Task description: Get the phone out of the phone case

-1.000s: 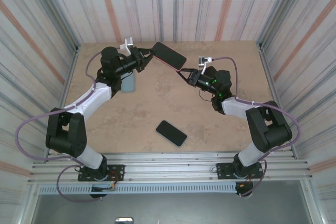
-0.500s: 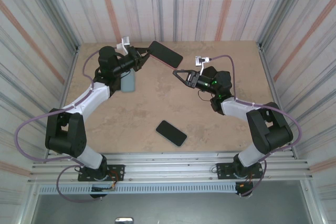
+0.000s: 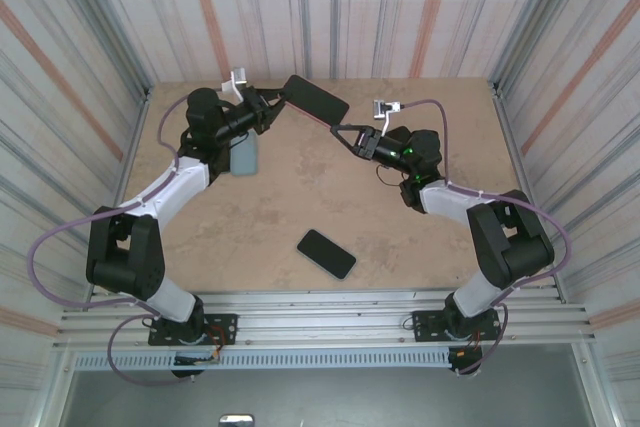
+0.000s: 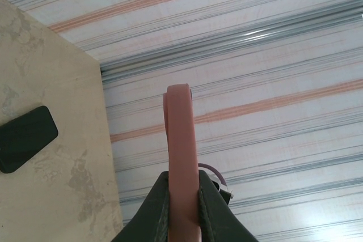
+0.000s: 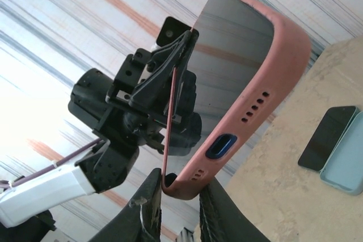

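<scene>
My right gripper [image 3: 345,128] had come back up to the case [image 5: 286,66] after standing apart from it a moment earlier, and its jaws had stayed just as far open, while my left arm had hardly shifted. In the right wrist view my right fingers [image 5: 148,205] stood on either side of the case's lower corner, just beside the port and the speaker holes, the corner sitting between them. I could not tell whether they were truly clamped on it or only closing around it. My left gripper [image 3: 280,102] was clenched on the opposite end of the case, and in the left wrist view its two fingers [image 4: 160,208] pinched the pink edge [image 4: 180,140] flat between them. The phone [image 3: 316,100] was still seated in the case, its dark screen [image 5: 232,55] flush inside the pink rim, and the pair was held in the air above the far part of the table [image 3: 300,187], between my two wrists. A spare phone [image 3: 326,253] lay bare on the near side of the table, well apart from both grippers. A blue case [image 3: 243,159] lay on the table under my left arm
</scene>
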Motion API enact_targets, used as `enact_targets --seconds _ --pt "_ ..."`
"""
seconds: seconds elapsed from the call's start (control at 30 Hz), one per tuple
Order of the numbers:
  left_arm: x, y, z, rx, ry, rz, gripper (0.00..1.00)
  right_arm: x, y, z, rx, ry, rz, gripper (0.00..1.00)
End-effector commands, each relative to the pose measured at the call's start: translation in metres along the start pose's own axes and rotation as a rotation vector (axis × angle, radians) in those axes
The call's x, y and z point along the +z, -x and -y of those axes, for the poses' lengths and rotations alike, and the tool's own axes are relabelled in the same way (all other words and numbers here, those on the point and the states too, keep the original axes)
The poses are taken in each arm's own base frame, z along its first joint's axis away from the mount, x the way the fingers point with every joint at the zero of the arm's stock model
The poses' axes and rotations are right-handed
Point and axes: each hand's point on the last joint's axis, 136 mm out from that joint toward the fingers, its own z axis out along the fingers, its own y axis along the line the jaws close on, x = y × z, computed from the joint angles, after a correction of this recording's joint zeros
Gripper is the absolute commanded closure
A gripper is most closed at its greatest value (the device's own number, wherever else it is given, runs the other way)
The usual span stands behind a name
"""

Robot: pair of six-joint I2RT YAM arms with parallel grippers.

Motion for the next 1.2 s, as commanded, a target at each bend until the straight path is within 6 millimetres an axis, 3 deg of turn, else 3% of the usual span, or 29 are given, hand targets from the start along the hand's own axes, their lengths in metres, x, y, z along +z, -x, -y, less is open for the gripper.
enact_targets --seconds 0.0,0.23,0.33,0.43,0.63,0.83,1.17 --pt "0.000 -0.003 0.036 0.044 -0.109 -0.019 1.00 0.000 0.009 0.000 -0.004 0.009 0.017 0.81" --pt "-0.001 -0.009 0.047 0.017 -0.147 -0.040 1.00 -0.003 0.008 0.014 0.010 -0.027 0.010 0.91" --pt "-0.001 -0.016 0.057 0.003 -0.174 -0.069 1.00 -0.007 0.011 0.025 0.023 -0.048 0.020 0.91" --pt "-0.004 -0.021 0.061 0.035 -0.152 -0.080 1.00 -0.004 0.012 0.012 -0.013 0.005 -0.012 0.89" --pt "-0.005 -0.004 0.053 0.091 -0.098 -0.026 1.00 -0.003 -0.011 -0.021 -0.134 0.087 -0.116 0.74" --pt "0.001 0.006 0.046 0.086 -0.094 -0.011 1.00 -0.012 -0.014 -0.030 -0.172 0.060 -0.083 0.55" --pt "0.002 -0.004 0.054 0.093 -0.111 -0.037 1.00 -0.007 0.011 -0.025 -0.061 0.050 -0.006 0.63"
